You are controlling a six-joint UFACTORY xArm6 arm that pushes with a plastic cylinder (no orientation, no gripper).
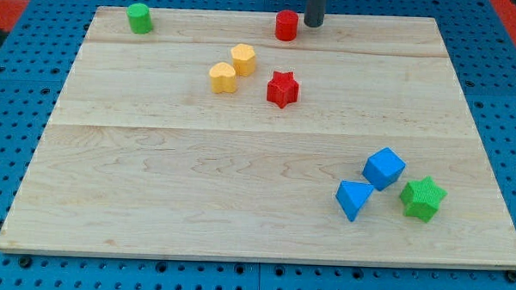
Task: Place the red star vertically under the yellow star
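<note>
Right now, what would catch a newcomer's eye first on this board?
Probably the red star-shaped block near the middle top, just right of two yellow blocks. Next, the cluster at the view's lower right: blue cube, blue triangular block, green star-shaped block. My tip sits at the top edge beside a red cylinder.

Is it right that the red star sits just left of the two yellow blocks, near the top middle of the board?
Not quite. In the camera view the red star sits just right of the two yellow blocks, not left. The rest holds: they are near the top middle of the board.
</note>
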